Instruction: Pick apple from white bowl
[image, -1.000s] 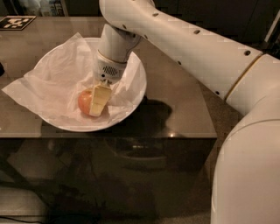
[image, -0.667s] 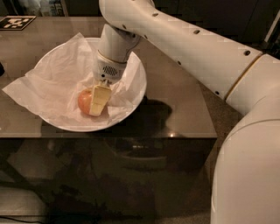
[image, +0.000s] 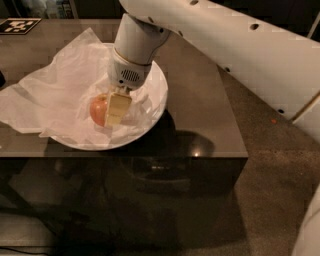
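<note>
My gripper (image: 114, 111): down inside the white bowl (image: 156, 102), right against the apple (image: 98, 110); I cannot tell whether it is closed on the fruit.
Apple location: on the crumpled tissue paper (image: 47, 95) near the bowl's middle, on the tabletop (image: 200, 107).
Handling: I judge it firm, light and smooth-skinned, so it may roll or slip, and it would bruise under a hard squeeze.
Hold: across its widest girth, on opposite sides.
Axis: nearly round, with no clear long axis; I cannot make out which way the stem points.
</note>
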